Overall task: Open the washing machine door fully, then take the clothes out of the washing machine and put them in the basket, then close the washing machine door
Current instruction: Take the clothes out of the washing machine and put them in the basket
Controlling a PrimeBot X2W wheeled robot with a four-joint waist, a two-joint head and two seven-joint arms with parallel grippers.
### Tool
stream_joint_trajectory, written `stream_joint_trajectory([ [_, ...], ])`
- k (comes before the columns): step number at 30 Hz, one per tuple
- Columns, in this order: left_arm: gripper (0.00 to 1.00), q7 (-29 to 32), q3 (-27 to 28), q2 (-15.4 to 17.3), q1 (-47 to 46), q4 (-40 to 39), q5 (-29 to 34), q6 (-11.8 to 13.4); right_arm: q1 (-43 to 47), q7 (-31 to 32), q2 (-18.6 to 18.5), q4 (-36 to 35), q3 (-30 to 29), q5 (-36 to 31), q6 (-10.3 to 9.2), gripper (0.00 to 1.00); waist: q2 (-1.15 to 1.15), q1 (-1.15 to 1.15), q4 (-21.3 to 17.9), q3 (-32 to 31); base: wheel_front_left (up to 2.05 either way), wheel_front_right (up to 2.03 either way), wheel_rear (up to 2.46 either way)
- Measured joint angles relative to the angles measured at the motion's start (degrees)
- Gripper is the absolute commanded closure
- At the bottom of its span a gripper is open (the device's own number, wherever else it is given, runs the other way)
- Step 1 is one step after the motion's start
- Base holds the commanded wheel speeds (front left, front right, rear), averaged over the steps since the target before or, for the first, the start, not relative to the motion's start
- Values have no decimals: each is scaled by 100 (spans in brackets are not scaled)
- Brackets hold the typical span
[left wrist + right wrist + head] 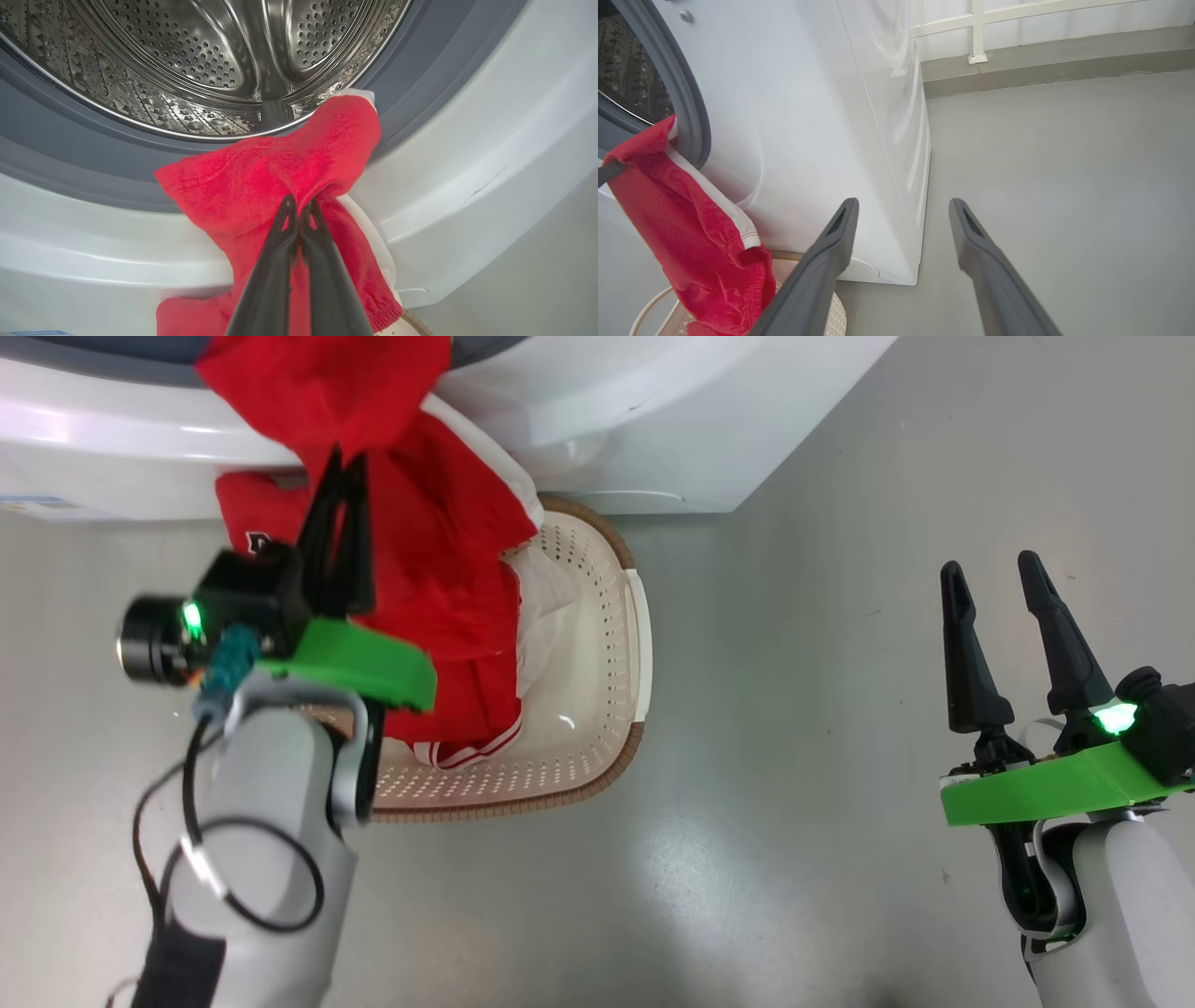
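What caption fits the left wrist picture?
Dark fingers pinch bright red fabric clothes draped over the grey rubber ring of the white washing machine.

The clothes [439,551] hang from the washing machine [653,420] — into the basket [590,616] (before it).

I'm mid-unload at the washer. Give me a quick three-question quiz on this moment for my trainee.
1. True or false: the right gripper is shut on the clothes.
2. Where does the lower end of the clothes lie? A) inside the drum B) in the basket C) on the floor beside the basket
3. Fill in: the ___ gripper is shut on the red fabric hanging from the mouth of the washing machine.

Key
1. False: it stands open and empty, off to the side.
2. B
3. left: the left gripper pinches the fabric between its closed fingers.
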Motion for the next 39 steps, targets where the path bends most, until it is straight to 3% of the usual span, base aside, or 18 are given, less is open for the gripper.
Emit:
stream_joint_trajectory([
  [7, 100, 0, -54, 5, 785, -311, -94, -3, 16, 0, -13, 3, 13, 0, 0, 0, 0, 0, 32, -64, 0, 0, 0],
  [14, 100, 1, -280, 15, 1232, 102, -280, -68, 16, 0, -47, -7, 20, 1, 0, 0, 0, 0, 28, 43, 0, 0, 0],
  [21, 100, 16, -497, 19, 1117, 851, -350, -209, 6, 0, -53, -57, 14, 0, 0, 0, 0, 0, 12, 240, 0, 0, 0],
  [30, 100, 16, -661, 13, 120, 2089, -347, -369, -102, 0, -51, -98, 5, 0, 0, 0, 0, 0, -79, 580, 0, 0, 0],
  [34, 61, 16, -672, 12, -41, 2594, -352, -420, -140, 0, -43, -111, 12, -4, 0, 0, 0, 0, -138, 646, 0, 0, 0],
  [35, 47, 16, -668, 11, -69, 2646, -356, -422, -140, 0, -42, -111, 12, -4, 0, 0, 0, 0, -150, 650, 0, 0, 0],
  [36, 25, 16, -662, 10, -102, 2673, -369, -448, -140, 0, -42, -111, 12, -4, 0, 0, 0, 0, -158, 649, 0, 0, 0],
  [37, 12, 16, -651, 8, -126, 2685, -379, -459, -140, 0, -42, -109, 11, -4, 0, 0, 0, 0, -161, 642, 0, 0, 0],
  [39, 0, 16, -626, 8, -145, 2687, -391, -460, -140, 0, -42, -107, 7, -4, 0, 0, 0, 0, -157, 617, 0, 0, 0],
])
